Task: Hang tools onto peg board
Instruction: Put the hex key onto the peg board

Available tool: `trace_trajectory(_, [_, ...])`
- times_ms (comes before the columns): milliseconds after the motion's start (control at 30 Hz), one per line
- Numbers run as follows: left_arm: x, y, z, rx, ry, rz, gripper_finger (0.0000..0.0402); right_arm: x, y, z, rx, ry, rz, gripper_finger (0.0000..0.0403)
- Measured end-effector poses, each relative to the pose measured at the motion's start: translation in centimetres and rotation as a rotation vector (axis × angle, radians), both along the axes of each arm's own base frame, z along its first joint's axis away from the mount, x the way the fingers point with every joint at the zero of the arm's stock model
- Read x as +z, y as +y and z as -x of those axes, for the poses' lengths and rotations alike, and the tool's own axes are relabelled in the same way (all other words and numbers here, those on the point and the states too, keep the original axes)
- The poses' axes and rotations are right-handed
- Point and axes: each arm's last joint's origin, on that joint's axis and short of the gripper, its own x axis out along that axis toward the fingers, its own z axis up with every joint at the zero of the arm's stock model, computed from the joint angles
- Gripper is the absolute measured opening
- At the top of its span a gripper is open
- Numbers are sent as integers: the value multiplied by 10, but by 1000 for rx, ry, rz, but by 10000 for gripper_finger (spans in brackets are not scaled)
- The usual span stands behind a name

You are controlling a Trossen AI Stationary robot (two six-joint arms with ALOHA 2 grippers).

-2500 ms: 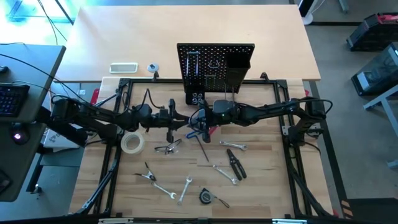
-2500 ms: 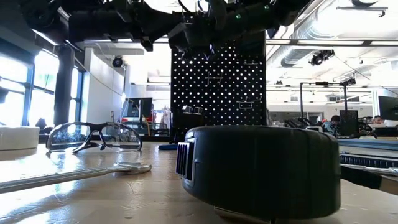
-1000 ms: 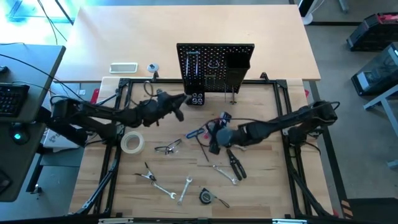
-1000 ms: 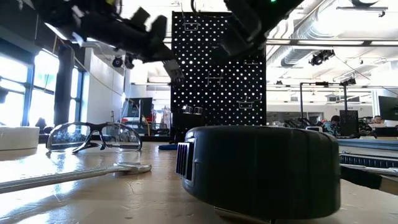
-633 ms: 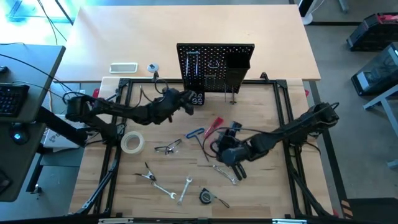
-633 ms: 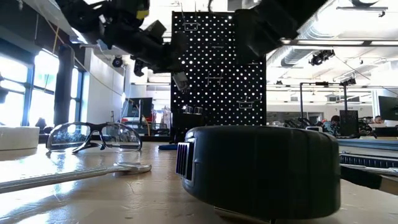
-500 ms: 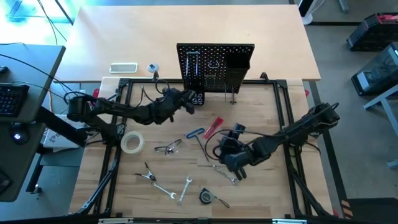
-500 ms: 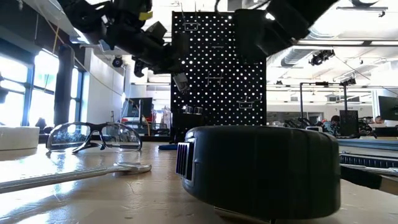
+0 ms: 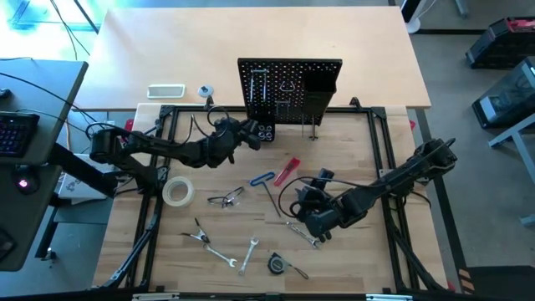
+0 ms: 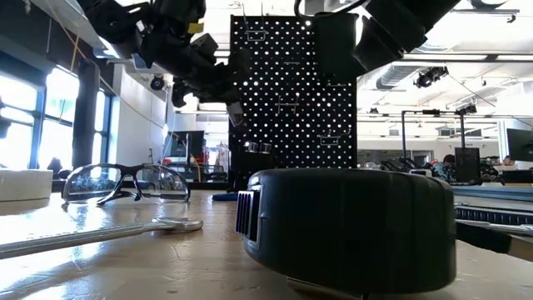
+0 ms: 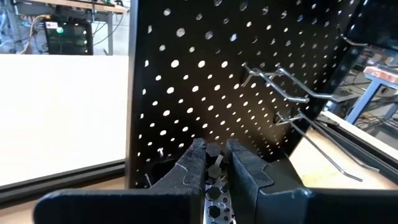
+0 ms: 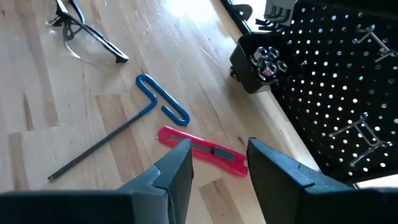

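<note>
Pale wood planks are filling the high view, and most tools are lying loose on them: a tape roll [image 9: 176, 192], glasses [image 9: 226, 199], a blue-handled hex key [image 9: 266, 181], a red tool [image 9: 287, 170], pliers [image 9: 316, 221] and silver wrenches [image 9: 219, 253]. At the far edge the peg board [image 9: 289, 89] is standing upright, carrying only a few items, so I judge the job barely begun. The left gripper [image 9: 251, 134] is reaching the board's left foot; the right gripper [image 9: 313, 219] is hovering over the pliers.

Low view: the glasses [image 10: 125, 183] are sitting on the tabletop beside a flat wrench [image 10: 100, 236], with the perforated board [image 10: 291, 92] behind.

Left wrist: narrowly clenched fingers [image 11: 194, 163] are pointing at metal hooks [image 11: 280, 84], seemingly pinching a silver metal tool with hex holes [image 11: 214, 168].

Right wrist: the fingers [image 12: 174, 171] are standing parted and empty above the glossy red tool [image 12: 202, 149].
</note>
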Motion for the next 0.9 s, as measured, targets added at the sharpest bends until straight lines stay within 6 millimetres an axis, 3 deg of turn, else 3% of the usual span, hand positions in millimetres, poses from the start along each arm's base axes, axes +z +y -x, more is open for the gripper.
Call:
trace_trajectory(333, [-16,3,-6,29,-13,57,29,0,0,0,-3,-6,3,147])
trace_trajectory(667, [-25,12,-27,51,23,53,29,0,7,3,20,-5,2,147])
trace_trajectory(900, [-28,16,-24,95,59,73,38,0,10,5,30,-3,5,147])
